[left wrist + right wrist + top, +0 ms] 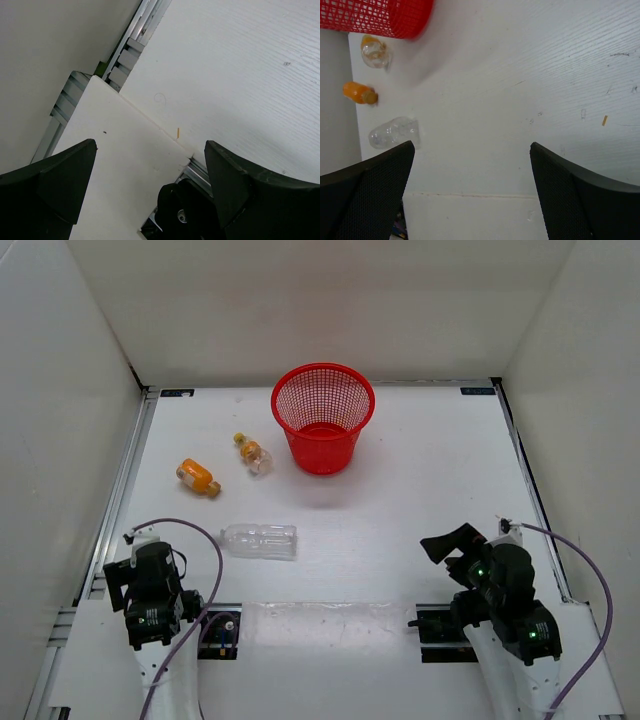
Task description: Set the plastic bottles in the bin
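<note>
While the left hand [150, 146] and right hand [472, 146] gape empty, the clear bottle [259, 540] lies flat, long axis left-right.

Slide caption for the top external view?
Clear bottle, orange bottle and yellow-capped bottle lie left of the red bin; left gripper and right gripper open, empty.
</note>
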You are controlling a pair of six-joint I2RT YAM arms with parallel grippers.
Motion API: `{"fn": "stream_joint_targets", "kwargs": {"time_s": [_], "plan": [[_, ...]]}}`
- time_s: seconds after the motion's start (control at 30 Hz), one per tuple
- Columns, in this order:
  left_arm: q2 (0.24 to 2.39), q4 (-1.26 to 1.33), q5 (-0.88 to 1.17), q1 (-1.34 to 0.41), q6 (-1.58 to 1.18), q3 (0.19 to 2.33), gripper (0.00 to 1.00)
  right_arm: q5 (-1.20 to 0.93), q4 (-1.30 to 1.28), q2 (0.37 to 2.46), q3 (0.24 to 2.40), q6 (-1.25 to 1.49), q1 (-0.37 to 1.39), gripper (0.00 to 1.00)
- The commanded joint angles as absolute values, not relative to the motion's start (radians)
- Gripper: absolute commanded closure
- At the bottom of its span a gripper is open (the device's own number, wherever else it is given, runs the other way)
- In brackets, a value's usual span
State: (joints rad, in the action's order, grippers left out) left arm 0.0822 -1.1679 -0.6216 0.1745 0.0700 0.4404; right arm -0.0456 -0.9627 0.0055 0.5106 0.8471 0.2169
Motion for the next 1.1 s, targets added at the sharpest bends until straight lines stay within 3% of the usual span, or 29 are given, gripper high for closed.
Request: {"fn": "stream_joint_targets", "kwargs": {"time_s": [0.0,0.13,0.4,0.67,0.77,0.87,0.93,1.0,1.07], "plan": [[0.084,-1.417,-0.578,0.172,-0.011,0.462,0.0,-0.028,-0.957,0.046,0.57,0.747,0.213,0.01],[0.072,-1.427,-0.588,0.172,-0.035,0.462,0.0,-0.11,-0.824,0.393,0.73,0.596,0.213,0.04],[0.072,-1.427,-0.569,0.193,0.005,0.515,0.0,-0.348,-0.696,0.747,1.198,0.316,0.213,0.06],[0.092,-1.427,-0.569,0.235,0.026,0.538,0.0,-0.458,-0.549,1.055,1.608,0.411,0.238,0.06],[0.114,-1.427,-0.569,0.235,0.026,0.538,0.0,-0.504,-0.687,1.309,2.036,0.423,0.256,0.04],[0.123,-1.427,-0.569,0.244,0.035,0.549,0.0,-0.263,-0.985,1.656,2.624,0.269,0.453,0.01],[0.132,-1.427,-0.569,0.253,0.035,0.558,0.0,-0.119,-0.98,1.717,2.585,0.138,0.65,0.01],[0.132,-1.427,-0.558,0.253,0.044,0.558,0.0,0.004,-0.829,1.633,2.25,0.054,0.817,0.01],[0.141,-1.427,-0.558,0.253,0.044,0.567,0.0,0.041,-0.743,1.602,2.095,-0.003,0.937,0.01]]}}
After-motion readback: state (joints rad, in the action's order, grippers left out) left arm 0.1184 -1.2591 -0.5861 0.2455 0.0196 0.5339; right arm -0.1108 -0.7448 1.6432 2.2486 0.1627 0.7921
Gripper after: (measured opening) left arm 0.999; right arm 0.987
